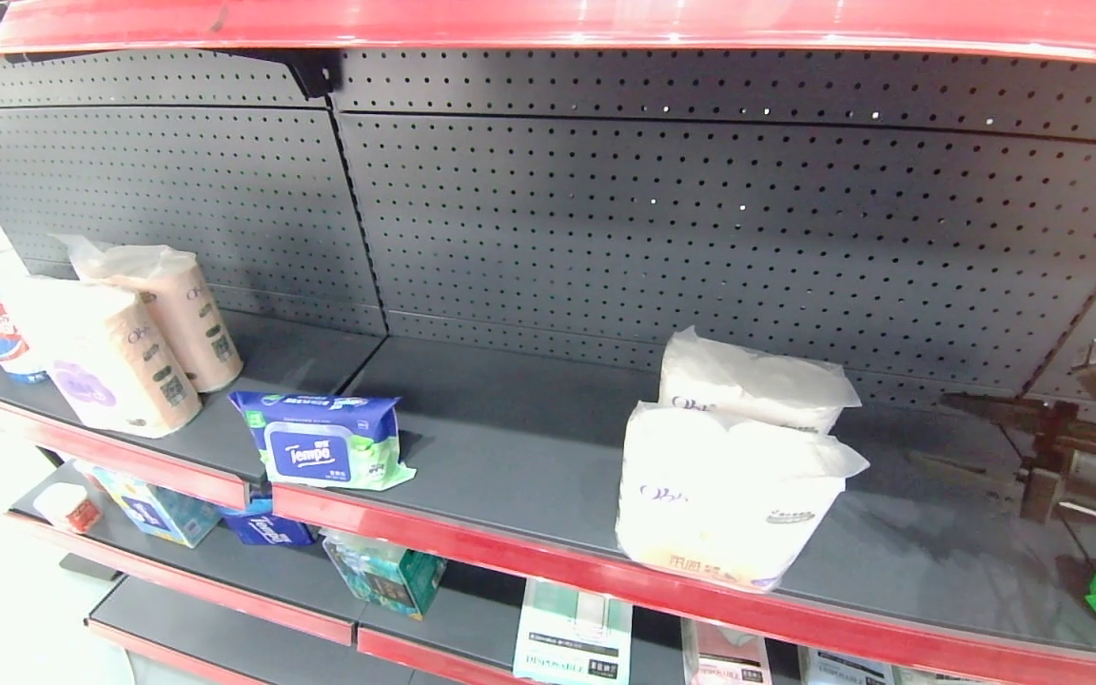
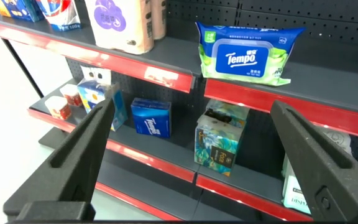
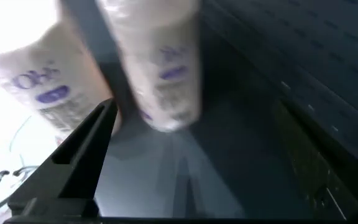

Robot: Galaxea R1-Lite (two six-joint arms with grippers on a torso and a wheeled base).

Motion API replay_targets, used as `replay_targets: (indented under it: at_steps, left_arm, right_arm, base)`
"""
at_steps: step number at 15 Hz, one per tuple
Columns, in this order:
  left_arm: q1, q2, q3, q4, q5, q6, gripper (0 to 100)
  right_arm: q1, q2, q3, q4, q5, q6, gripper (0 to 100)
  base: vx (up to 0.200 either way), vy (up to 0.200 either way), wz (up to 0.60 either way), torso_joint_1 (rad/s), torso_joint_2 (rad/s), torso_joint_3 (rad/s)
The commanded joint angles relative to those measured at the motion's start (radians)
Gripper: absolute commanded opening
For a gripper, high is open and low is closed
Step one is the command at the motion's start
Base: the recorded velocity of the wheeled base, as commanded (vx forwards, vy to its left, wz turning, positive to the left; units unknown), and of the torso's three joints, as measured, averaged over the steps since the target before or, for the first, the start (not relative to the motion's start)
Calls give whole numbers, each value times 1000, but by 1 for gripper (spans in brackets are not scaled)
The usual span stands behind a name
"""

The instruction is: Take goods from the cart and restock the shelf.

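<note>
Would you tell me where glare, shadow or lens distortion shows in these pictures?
Head view: glare streaks the top red strip, the left edge is washed white, straight edges bow. Right wrist view: the tissue pack is blown out. Left wrist view: glare spots the red strips, the left side is washed white.

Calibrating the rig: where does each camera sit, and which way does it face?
Head view: up high, facing forward and down at the dark grey shelf with red edge; right arm at its right.
Left wrist view: low, facing the shelf fronts past the open left gripper.
Right wrist view: over the shelf board, facing white plastic-wrapped tissue packs past the open right gripper.
Shared: head and left wrist views both show the blue-and-green wet wipes pack.
</note>
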Motion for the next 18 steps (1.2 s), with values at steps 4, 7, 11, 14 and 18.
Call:
replay_targets:
  at_steps: [4,7,11,14,18]
  left_arm:
    - [1,1,-1,-1,0,0,100]
    - [1,1,-1,-1,0,0,100]
    - [1,1,-1,-1,0,0,100]
    - [1,1,1,-1,0,0,100]
    - [1,1,1,-1,0,0,100]
  right_arm:
    - [5,-747,198,351,-877,330,100]
    - [71,-1109,237,607,-987,356,100]
    - [93,-1495,287,763,-880,358,100]
    - [113,-1614,297,892,-740,361,100]
    - [205,-1488,252,906,-637,427,100]
  base:
    - [0,0,0,1,-1,14]
    - [0,0,0,0,0,0]
    - [0,0,0,0,0,0]
    - [0,0,0,0,0,0]
    - [0,0,0,0,0,0]
